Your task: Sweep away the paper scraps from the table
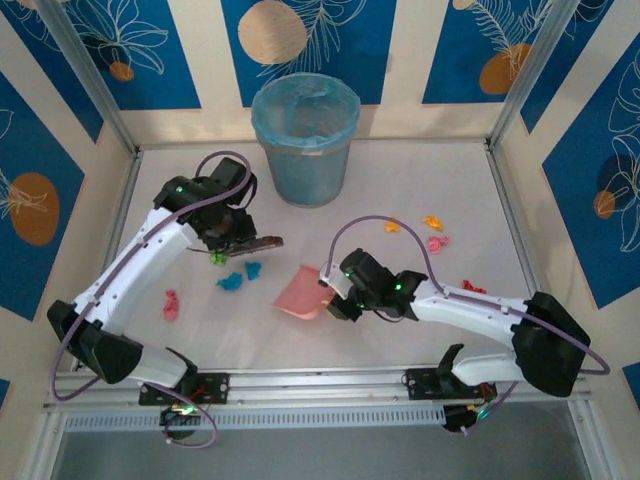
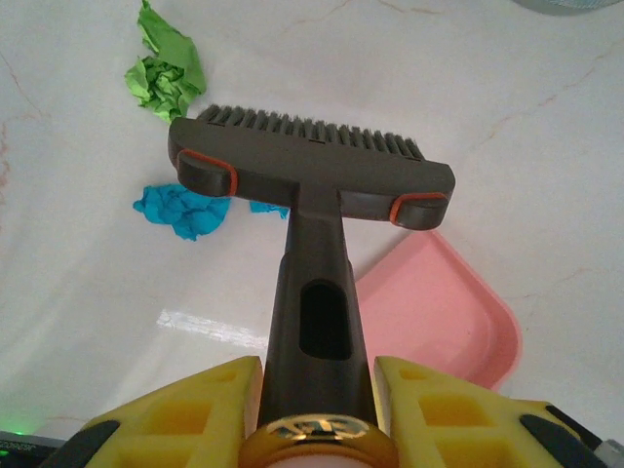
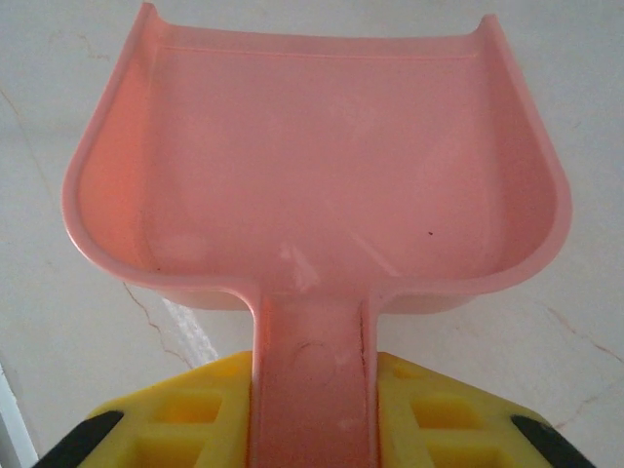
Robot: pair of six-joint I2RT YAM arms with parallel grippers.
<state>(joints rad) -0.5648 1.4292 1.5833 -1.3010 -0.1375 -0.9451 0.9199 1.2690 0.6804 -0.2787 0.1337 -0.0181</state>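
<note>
From above, the left claw [image 1: 232, 238] is clamped on a dark brush [image 1: 258, 242], and the right claw [image 1: 335, 298] on the handle of a pink dustpan [image 1: 303, 292]. The nearest paper scraps [image 1: 230, 281] are one green and two cyan. They lie on the table [image 1: 420, 180] just on the near side of the left claw, off the dustpan's open mouth. A pink-red one sits further to that claw's left. Orange, pink and red scraps lie to the right of the right claw, nearer that arm. The bin [image 1: 305, 135] stands well apart at the back; I cannot tell what is in it.

At the left wrist, the left claw [image 2: 317, 385] pinches the brush [image 2: 312, 166] handle from both sides. The handle runs straight out and the head lies crosswise. A green scrap [image 2: 166, 73] lies ahead-left of the bristles and a cyan scrap [image 2: 185, 210] is partly hidden behind the head's left end. The dustpan [image 2: 439, 312] lies right of the handle, so the sweep likely goes rightward.

At the right wrist, the right claw [image 3: 312, 385] grips the dustpan [image 3: 312, 175] handle. The pan is empty, with its mouth facing away from the claw.
</note>
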